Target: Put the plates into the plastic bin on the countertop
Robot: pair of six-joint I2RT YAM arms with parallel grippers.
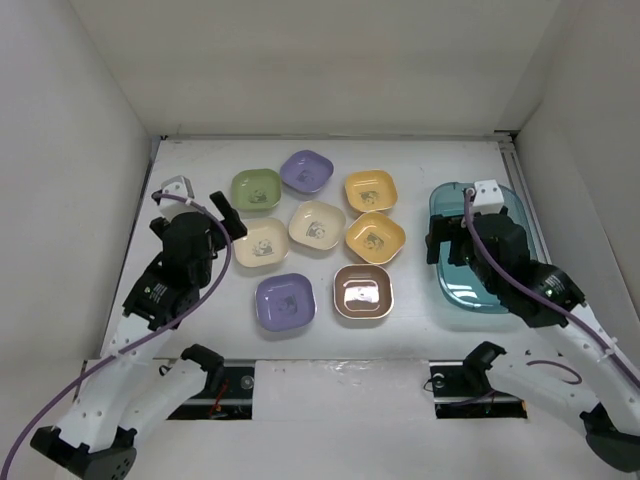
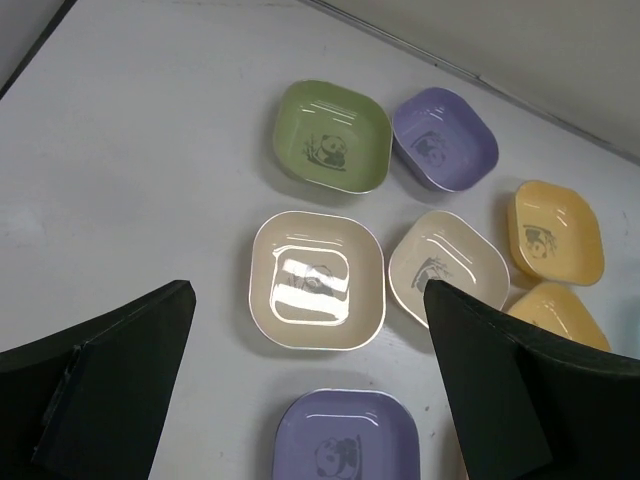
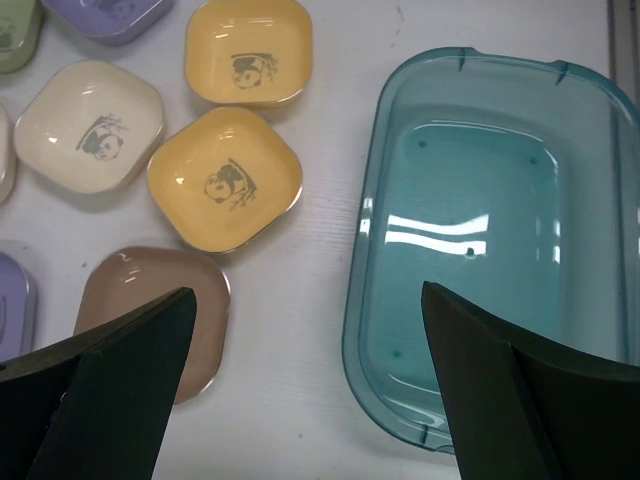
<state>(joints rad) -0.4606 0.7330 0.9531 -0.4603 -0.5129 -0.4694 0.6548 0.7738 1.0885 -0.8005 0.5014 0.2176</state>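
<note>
- The eight small rounded-square shallow plates lie in a loose group at the middle of the plain white countertop (image 1: pixel 190 170), somewhat toward its far edge. Each rests flat on the surface, and none is in the bin yet.
- Farthest are the green plate (image 1: pixel 256 189), one lavender plate (image 1: pixel 306 171) and one yellow-orange plate (image 1: pixel 371 191). Nearest are a second lavender plate (image 1: pixel 285 302) and the brown-pink plate (image 1: pixel 363 291).
- The translucent teal-blue plastic bin (image 3: pixel 480 180) stands along the right edge and is empty.
- The left gripper (image 2: pixel 307 292) is spread wide and holds nothing. It hangs above the cream plate (image 2: pixel 317 280) on the left side of the group.
- The right gripper (image 3: pixel 305 292) is also spread and empty, over the strip between the brown-pink plate and the left rim of the bin.
- I judge that the first pick is still to come. The right gripper should come down with one finger inside the wall of the nearer yellow-orange plate and one outside, pinch the rim, then lift.
- The bin is far from the left arm, so the right arm may serve the nearby yellow-orange plates better.
</note>
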